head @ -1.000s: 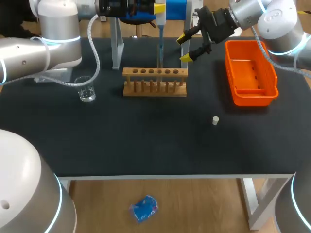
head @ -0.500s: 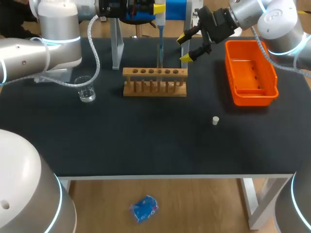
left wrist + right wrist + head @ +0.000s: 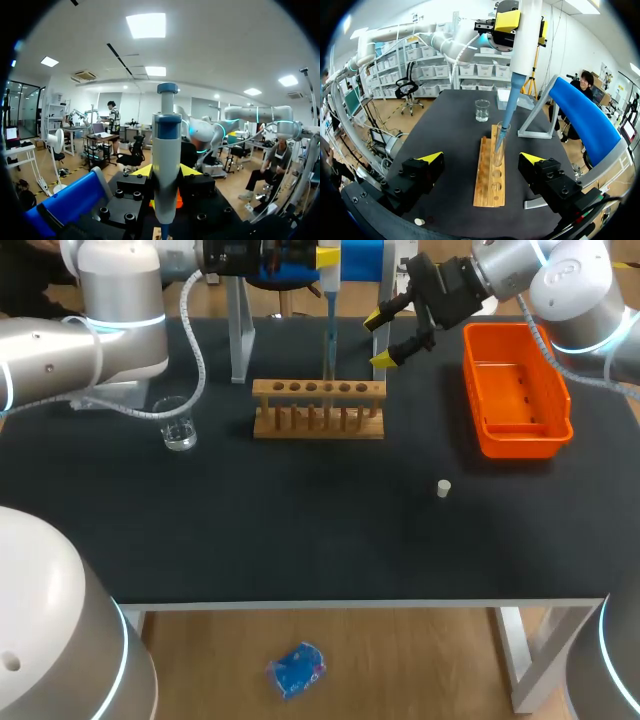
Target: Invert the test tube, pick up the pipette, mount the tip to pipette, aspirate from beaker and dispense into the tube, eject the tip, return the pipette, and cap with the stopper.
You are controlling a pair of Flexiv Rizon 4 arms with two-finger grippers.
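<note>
pipette [image 3: 329, 285] tip [image 3: 507, 110] in tube [image 3: 499, 145]

left gripper [image 3: 318, 256] clamped on pipette from both sides. blue tip reaches down into tube, upright in rack [image 3: 318, 410]. right gripper [image 3: 380, 338] wide open, empty, near rack's right end. beaker [image 3: 179, 425] left of rack. stopper [image 3: 443, 488] on table, well apart.

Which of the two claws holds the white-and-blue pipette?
The left claw, gripping the white-and-blue pipette over the wooden rack; the right claw is open and empty.

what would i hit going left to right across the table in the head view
beaker → wooden test tube rack → stopper → orange bin
</note>
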